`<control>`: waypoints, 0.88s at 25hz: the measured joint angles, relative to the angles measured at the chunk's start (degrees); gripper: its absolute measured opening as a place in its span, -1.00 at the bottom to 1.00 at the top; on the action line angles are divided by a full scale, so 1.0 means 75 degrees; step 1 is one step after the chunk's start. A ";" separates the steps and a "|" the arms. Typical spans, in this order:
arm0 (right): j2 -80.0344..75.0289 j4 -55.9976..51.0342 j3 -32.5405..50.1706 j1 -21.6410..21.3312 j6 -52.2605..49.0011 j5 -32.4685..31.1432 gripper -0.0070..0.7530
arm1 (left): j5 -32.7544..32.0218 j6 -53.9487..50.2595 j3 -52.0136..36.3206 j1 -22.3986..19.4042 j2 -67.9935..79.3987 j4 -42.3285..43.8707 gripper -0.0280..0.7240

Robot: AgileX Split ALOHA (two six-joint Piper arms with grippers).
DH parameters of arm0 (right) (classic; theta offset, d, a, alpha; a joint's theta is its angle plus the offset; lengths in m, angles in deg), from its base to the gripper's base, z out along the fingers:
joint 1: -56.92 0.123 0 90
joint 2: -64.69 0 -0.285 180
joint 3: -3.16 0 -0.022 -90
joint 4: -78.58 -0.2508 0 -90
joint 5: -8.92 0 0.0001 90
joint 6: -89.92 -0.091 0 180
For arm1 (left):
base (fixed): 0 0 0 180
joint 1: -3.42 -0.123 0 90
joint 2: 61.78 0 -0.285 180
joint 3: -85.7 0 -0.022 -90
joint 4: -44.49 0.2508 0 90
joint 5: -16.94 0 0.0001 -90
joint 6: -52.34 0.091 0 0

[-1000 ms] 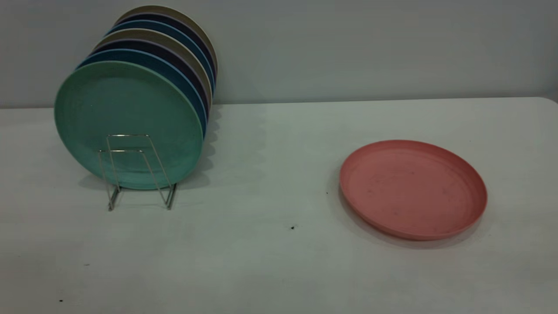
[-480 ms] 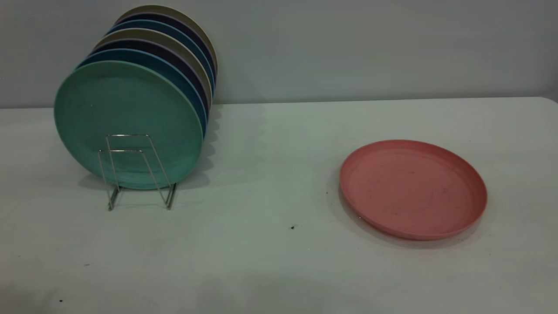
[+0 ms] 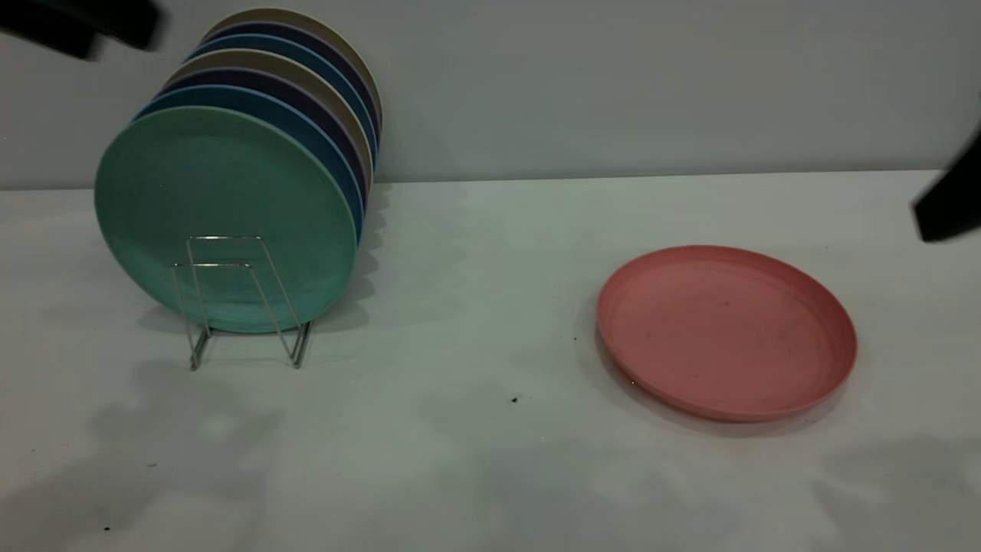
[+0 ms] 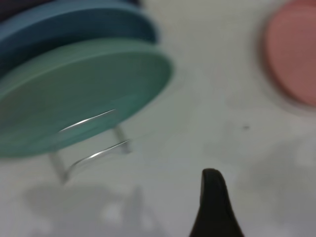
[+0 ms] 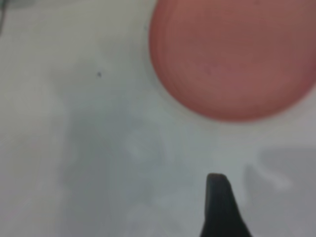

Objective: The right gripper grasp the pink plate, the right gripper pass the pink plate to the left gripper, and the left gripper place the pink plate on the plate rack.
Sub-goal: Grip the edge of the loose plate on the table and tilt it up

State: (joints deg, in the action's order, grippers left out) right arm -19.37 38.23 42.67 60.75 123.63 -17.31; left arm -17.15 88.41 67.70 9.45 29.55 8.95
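The pink plate [image 3: 726, 332] lies flat on the white table [image 3: 475, 307], right of centre, nothing touching it. The right gripper [image 3: 949, 201] hangs at the right edge, above and apart from it; its claw state can't be told. Far left, the plate rack [image 3: 230, 299] holds upright plates, a teal-green plate [image 3: 222, 218] in front. The left gripper [image 3: 80, 23] hangs above, claw state unclear.

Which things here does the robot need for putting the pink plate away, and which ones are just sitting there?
Needed:
round salmon-pink plastic plate, flat on the table
thin silver wire plate rack
right gripper, at the right edge
left gripper, at the top-left corner

Just sitting there:
teal-green plate, upright at the rack's front
blue, dark and beige plates behind it
white table
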 joint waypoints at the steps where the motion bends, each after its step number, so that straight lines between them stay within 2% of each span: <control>1: -0.0279 -0.0166 -0.0214 -0.0108 0.0138 0.0000 0.30 | 0.0010 0.0087 0.0134 0.0214 0.0221 -0.0064 0.51; 6: -0.1890 -0.0726 -0.1323 -0.1081 0.0753 -0.0416 0.30 | 0.0027 0.0147 0.0805 0.1125 0.1247 -0.0169 0.51; 11: -0.3543 -0.1755 -0.2068 -0.1654 0.1581 -0.0664 0.30 | 0.0027 0.0154 0.1552 0.1766 0.2463 -0.0430 0.51; 17: -0.5262 -0.2531 -0.2797 -0.2126 0.2204 -0.0917 0.29 | 0.0045 0.0154 0.2008 0.1922 0.3629 -0.1209 0.51; 22: -0.6297 -0.2831 -0.3300 -0.2206 0.2462 -0.1201 0.29 | 0.0054 0.0154 0.2008 0.1928 0.3849 -0.1340 0.51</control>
State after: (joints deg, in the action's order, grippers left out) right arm -66.60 16.99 17.93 44.21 142.10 -26.32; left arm -16.75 89.57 82.76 23.91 58.42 -1.10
